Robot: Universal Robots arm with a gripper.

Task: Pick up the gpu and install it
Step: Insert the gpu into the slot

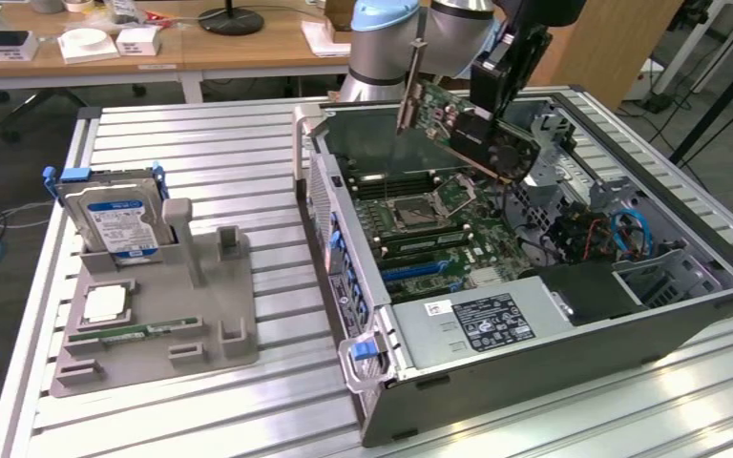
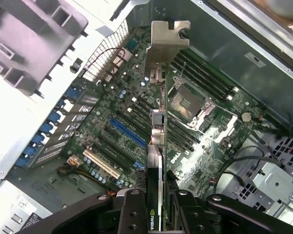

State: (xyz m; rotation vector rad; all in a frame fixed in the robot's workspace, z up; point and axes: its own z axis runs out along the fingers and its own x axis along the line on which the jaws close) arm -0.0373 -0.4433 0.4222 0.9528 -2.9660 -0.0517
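The gpu (image 1: 462, 129), a green card with a black cooler and a silver end bracket, hangs tilted in the air above the open computer case (image 1: 533, 286). My gripper (image 1: 500, 81) is shut on its upper edge. In the wrist view the gpu (image 2: 157, 146) is seen edge-on between my black fingers (image 2: 136, 212), its silver bracket (image 2: 167, 44) pointing away over the motherboard (image 2: 136, 122). It hovers above the motherboard (image 1: 437, 229), apart from the blue and white expansion slots (image 2: 129, 134).
A grey parts holder (image 1: 150, 305) on the exterior view's left carries a silver hard drive (image 1: 112, 215), a processor chip (image 1: 108, 303) and a narrow memory stick (image 1: 131, 334). The case walls (image 1: 341, 248), drive cage (image 1: 666, 277) and cables (image 1: 596, 234) surround the motherboard.
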